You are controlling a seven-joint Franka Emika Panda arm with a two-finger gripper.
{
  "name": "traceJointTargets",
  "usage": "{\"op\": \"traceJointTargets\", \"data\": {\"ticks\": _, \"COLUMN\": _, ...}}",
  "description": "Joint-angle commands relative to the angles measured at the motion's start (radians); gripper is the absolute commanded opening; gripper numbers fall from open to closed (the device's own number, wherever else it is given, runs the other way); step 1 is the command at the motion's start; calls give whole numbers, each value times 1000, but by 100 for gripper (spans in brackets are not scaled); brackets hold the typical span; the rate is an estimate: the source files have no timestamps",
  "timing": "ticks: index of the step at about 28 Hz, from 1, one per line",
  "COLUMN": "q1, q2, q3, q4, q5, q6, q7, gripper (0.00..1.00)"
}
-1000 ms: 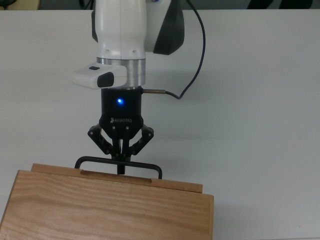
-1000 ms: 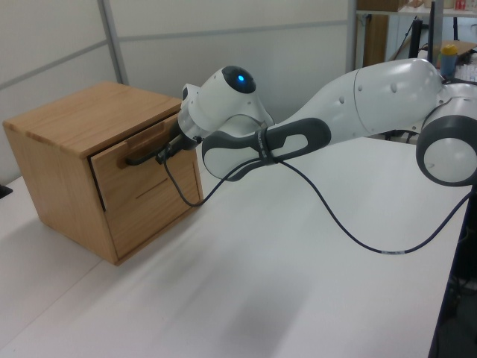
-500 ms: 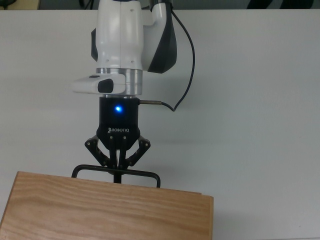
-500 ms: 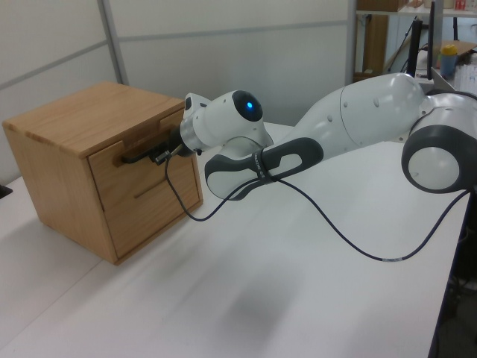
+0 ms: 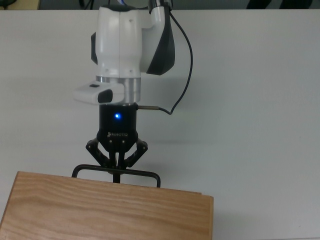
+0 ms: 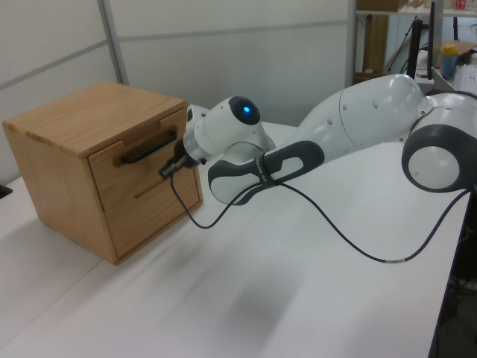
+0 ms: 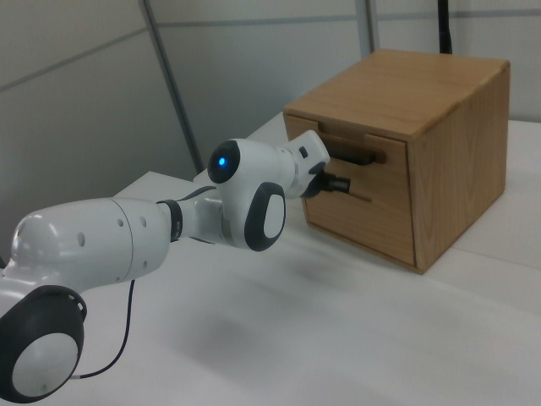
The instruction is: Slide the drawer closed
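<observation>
Nearest in the top view lay the cabinet top (image 5: pixel 107 207), a flat slab of grained wood filling the bottom of the picture. Just past its far edge the black bar handle (image 5: pixel 116 172) of the drawer (image 6: pixel 141 160) stuck out, while the drawer's box was fully hidden under the top. From the left view the drawer's front panel sat flush with the cabinet's face, the handle (image 6: pixel 149 148) lying across a recess near the upper edge. The right view showed the same closed front (image 7: pixel 355 182) on the cabinet (image 7: pixel 406 144), which stood on the white table (image 7: pixel 338 338).

Beyond the handle came the gripper (image 5: pixel 116 161), its black fingers drawn in to a narrow point with the tips close together at the middle of the bar; whether they actually pinched the bar or only touched it could not be told. In the left view the gripper (image 6: pixel 171 164) sat just below and beside the handle, near the drawer front. A blue light glowed on the gripper's black body, and a black cable (image 5: pixel 182 75) looped away from it across the table. Farther back rose the arm's white and grey links (image 6: pixel 373 112).
</observation>
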Motion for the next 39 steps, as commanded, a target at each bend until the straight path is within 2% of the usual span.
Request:
{"op": "traceJointTargets", "data": {"ticks": 1, "q1": 9, "q2": -69, "q3": 3, "q4": -53, "q5": -21, "q6": -204, "q7": 2, "gripper": 0}}
{"op": "traceJointTargets", "data": {"ticks": 10, "q1": 26, "q2": -194, "q3": 12, "q4": -52, "q5": 4, "q6": -659, "q7": -5, "gripper": 0}}
{"op": "traceJointTargets", "data": {"ticks": 13, "q1": 29, "q2": -235, "q3": 12, "q4": -50, "q5": 42, "q6": -764, "q7": -5, "gripper": 0}}
{"op": "traceJointTargets", "data": {"ticks": 15, "q1": 29, "q2": -275, "q3": 11, "q4": -47, "q5": 88, "q6": -859, "q7": -21, "gripper": 0}}
{"op": "traceJointTargets", "data": {"ticks": 17, "q1": 29, "q2": -304, "q3": 11, "q4": -47, "q5": 101, "q6": -923, "q7": -38, "gripper": 0}}
{"op": "traceJointTargets", "data": {"ticks": 21, "q1": 29, "q2": -381, "q3": 1, "q4": -47, "q5": 104, "q6": -1048, "q7": -37, "gripper": 0}}
{"op": "traceJointTargets", "data": {"ticks": 29, "q1": 27, "q2": -471, "q3": -3, "q4": -45, "q5": 101, "q6": -1265, "q7": -22, "gripper": 2}}
{"op": "traceJointTargets", "data": {"ticks": 33, "q1": 27, "q2": -514, "q3": -2, "q4": -56, "q5": 99, "q6": -1321, "q7": -21, "gripper": 16}}
{"op": "traceJointTargets", "data": {"ticks": 34, "q1": 27, "q2": -542, "q3": 0, "q4": -74, "q5": 99, "q6": -1333, "q7": -21, "gripper": 39}}
{"op": "traceJointTargets", "data": {"ticks": 35, "q1": 27, "q2": -557, "q3": 0, "q4": -90, "q5": 99, "q6": -1333, "q7": -21, "gripper": 57}}
{"op": "traceJointTargets", "data": {"ticks": 37, "q1": 27, "q2": -592, "q3": 3, "q4": -121, "q5": 98, "q6": -1330, "q7": -21, "gripper": 100}}
{"op": "traceJointTargets", "data": {"ticks": 39, "q1": 29, "q2": -626, "q3": 9, "q4": -148, "q5": 93, "q6": -1330, "q7": -21, "gripper": 100}}
